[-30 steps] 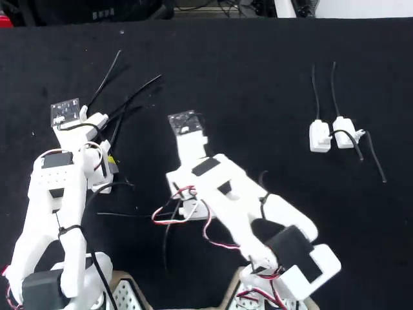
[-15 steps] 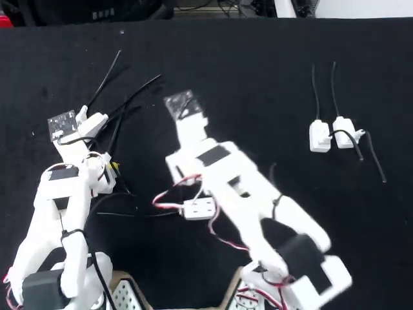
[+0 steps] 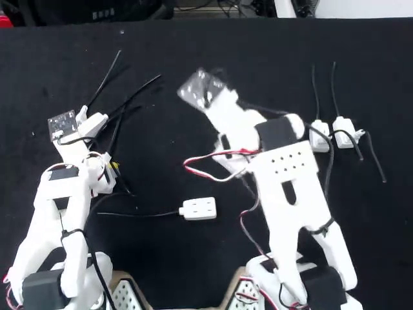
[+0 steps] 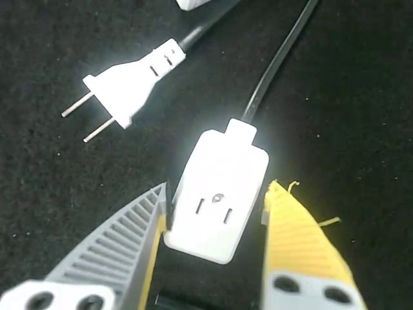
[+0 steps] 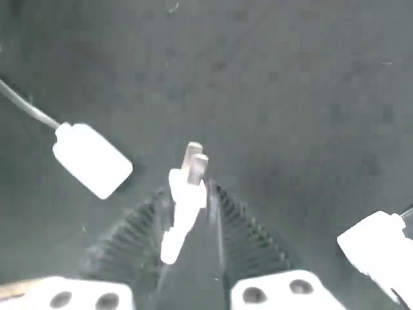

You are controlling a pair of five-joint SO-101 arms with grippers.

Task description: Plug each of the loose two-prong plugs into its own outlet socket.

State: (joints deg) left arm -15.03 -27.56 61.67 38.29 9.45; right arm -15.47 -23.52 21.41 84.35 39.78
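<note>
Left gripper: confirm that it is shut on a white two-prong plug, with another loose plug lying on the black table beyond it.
Not right. The left wrist view shows the left gripper open around a white outlet socket, slots facing the camera, not a plug. A loose plug does lie on the black table beyond it.

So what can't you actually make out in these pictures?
- High view: the held plug in the right gripper is blurred, under that arm's wrist.
- High view: the socket between the left gripper's fingers is covered by that arm's wrist.
- Right wrist view: the white block is blurred and cut by the edge; plug or socket, unclear.
- High view: the side socket is partly covered by the right arm.
</note>
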